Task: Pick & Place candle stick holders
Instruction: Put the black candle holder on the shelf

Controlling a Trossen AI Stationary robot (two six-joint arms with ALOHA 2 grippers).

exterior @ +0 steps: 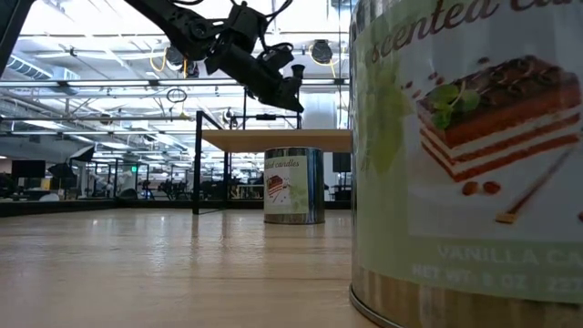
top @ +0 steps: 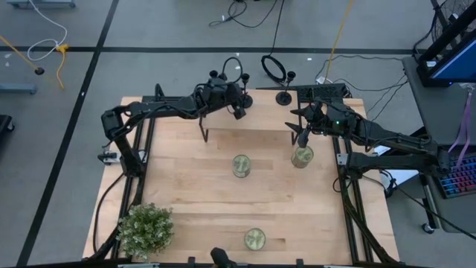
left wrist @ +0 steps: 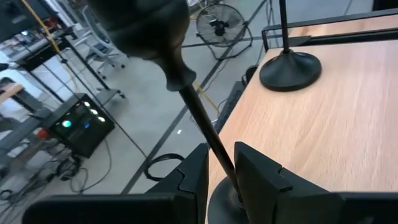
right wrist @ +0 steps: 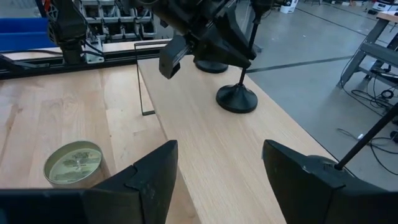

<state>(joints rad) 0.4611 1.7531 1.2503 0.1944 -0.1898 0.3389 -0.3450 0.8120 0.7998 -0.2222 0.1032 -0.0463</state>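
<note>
Left gripper (left wrist: pixel 217 168): jaws part open around candle stick holder (left wrist: pixel 186 93) stem, far desk (top: pixel 186 186) edge; stem runs upright between jaws. Second holder (right wrist: pixel 237 98) beside. Right gripper (right wrist: pixel 217 180): jaws spread, above candle tin (top: pixel 302 156).

three candle stick holders (right wrist: pixel 237 99) show in the right wrist view: one out on the bare wood, a second (right wrist: pixel 210 65) behind the other arm's gripper, and a third (right wrist: pixel 318 167) at the table's edge with only its base and slanting stem visible. three round candle tins stand on the table – one (top: pixel 241 165) near the middle, one (top: pixel 302 156) beside it, one (top: pixel 254 239) at the near edge. one potted plant (top: pixel 146 228). two arms, each with one gripper – left gripper (left wrist: pixel 221 165), right gripper (top: pixel 303 136). one floor fan (left wrist: pixel 224 22).
</note>
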